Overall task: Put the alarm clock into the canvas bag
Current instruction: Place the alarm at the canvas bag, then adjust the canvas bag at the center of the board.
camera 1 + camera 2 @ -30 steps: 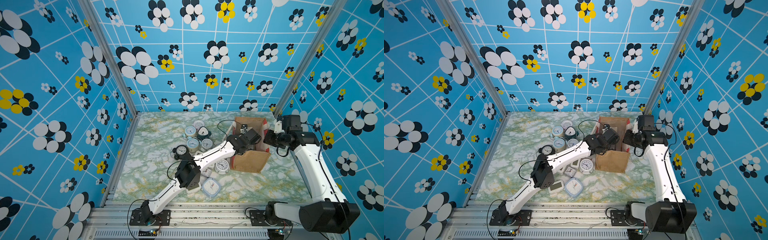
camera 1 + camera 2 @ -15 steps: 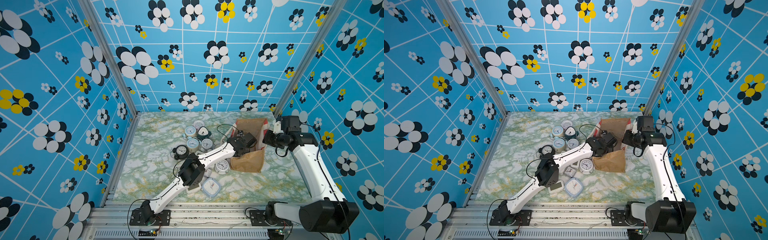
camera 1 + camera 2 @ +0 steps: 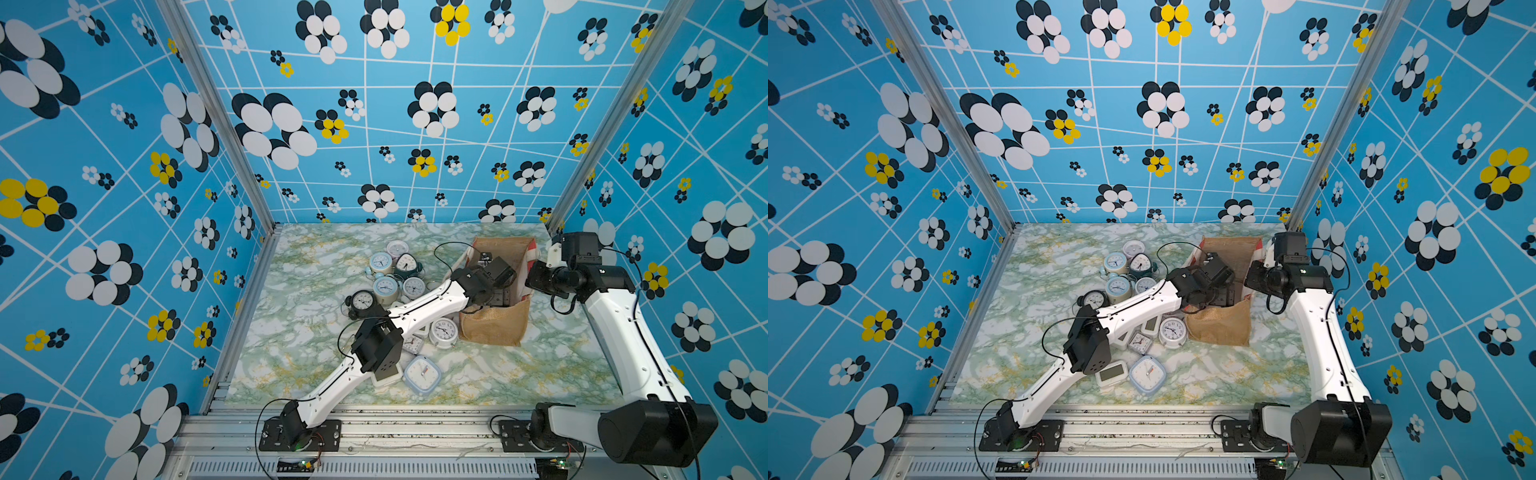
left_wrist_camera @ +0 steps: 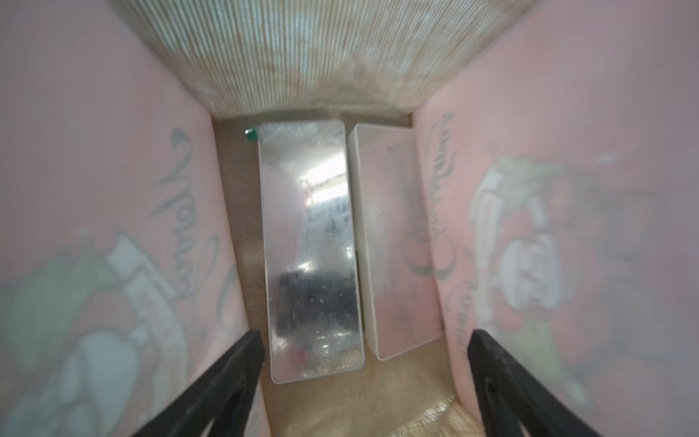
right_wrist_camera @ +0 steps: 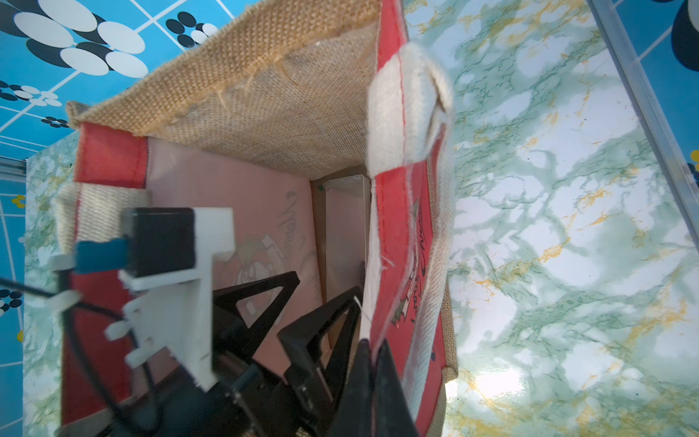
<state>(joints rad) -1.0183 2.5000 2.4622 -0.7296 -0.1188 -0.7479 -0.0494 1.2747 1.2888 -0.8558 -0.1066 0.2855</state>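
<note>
Canvas bag (image 3: 494, 328) stands upright on marbled surface (image 3: 307, 299); right pincer (image 5: 373, 350) is clamped on its red side rim. Left pincer (image 4: 365, 336) hangs inside, spread wide, empty. Alarm clock (image 4: 310, 246), mirror-faced, lies flat on the bag floor, just beside white clock (image 4: 397, 246).

The marble table (image 3: 316, 291) is looked down on from high at the front in both top views. The canvas bag (image 4: 340, 56) is seen from inside, close up, by the left wrist; its interior is shared with the right wrist.
</note>
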